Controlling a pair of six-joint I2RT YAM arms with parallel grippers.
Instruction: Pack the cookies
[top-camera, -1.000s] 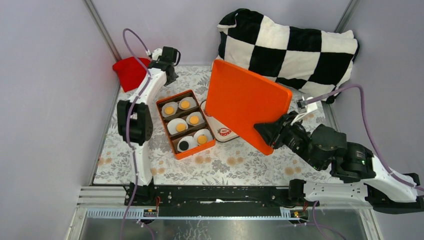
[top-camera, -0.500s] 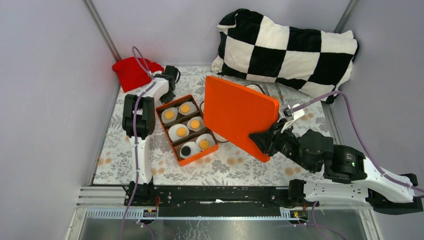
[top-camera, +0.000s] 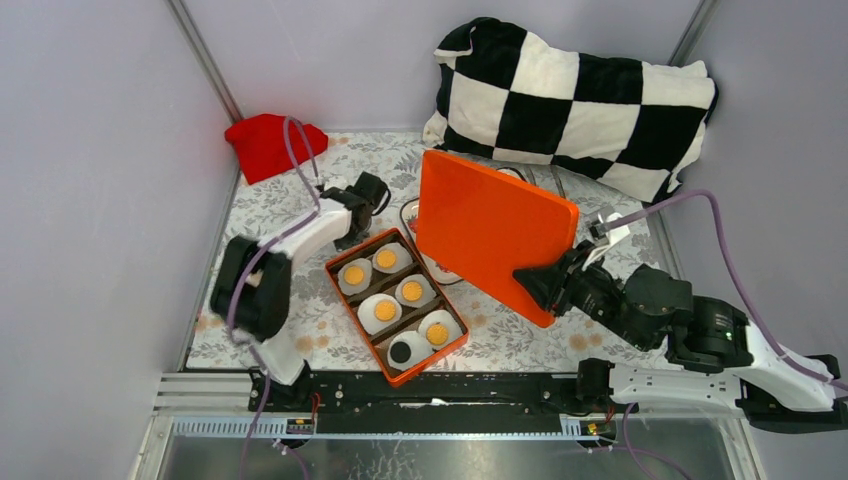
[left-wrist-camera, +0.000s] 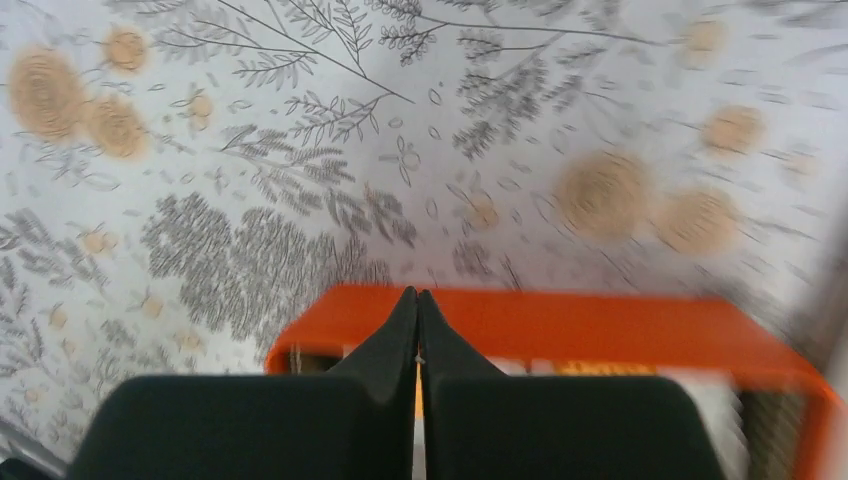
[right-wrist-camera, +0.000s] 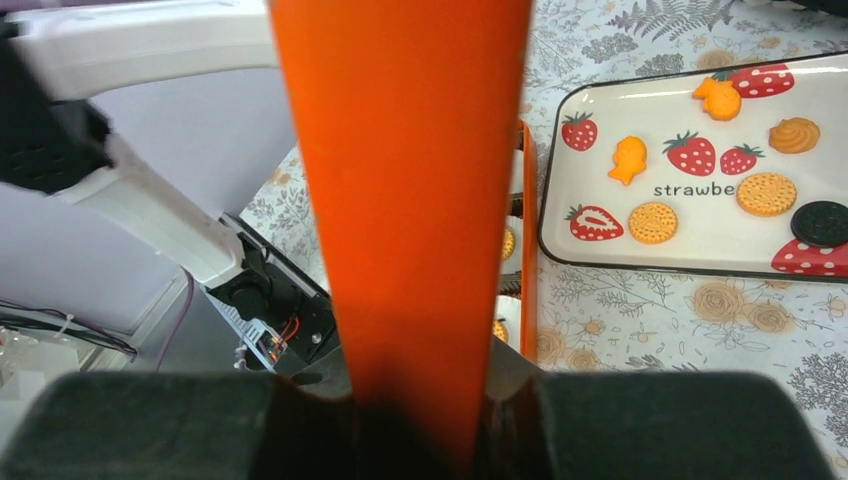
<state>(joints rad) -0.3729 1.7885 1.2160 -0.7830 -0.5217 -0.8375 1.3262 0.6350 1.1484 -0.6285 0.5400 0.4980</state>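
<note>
An orange box (top-camera: 452, 352) holds six white liners with cookies: five orange-yellow ones (top-camera: 385, 310) and a black one (top-camera: 402, 351). My left gripper (top-camera: 366, 205) is at the box's far end, its fingers pinched together on the rim (left-wrist-camera: 600, 320); the left gripper (left-wrist-camera: 418, 295) shows shut in its wrist view. My right gripper (top-camera: 535, 280) is shut on the orange lid (top-camera: 490, 225) and holds it tilted in the air; the lid (right-wrist-camera: 400, 180) cuts down the middle of its wrist view. More cookies (right-wrist-camera: 653, 222) lie on a strawberry-print tray (right-wrist-camera: 640, 110).
A black-and-white checked pillow (top-camera: 580, 90) lies at the back right. A red cloth (top-camera: 265, 145) lies at the back left. The strawberry tray is mostly hidden behind the lid in the top view. A metal rail (top-camera: 430, 385) runs along the near edge.
The orange box has slid toward the near edge and to the right, with my left gripper moving along at its far end. The lid in my right gripper has shifted slightly.
</note>
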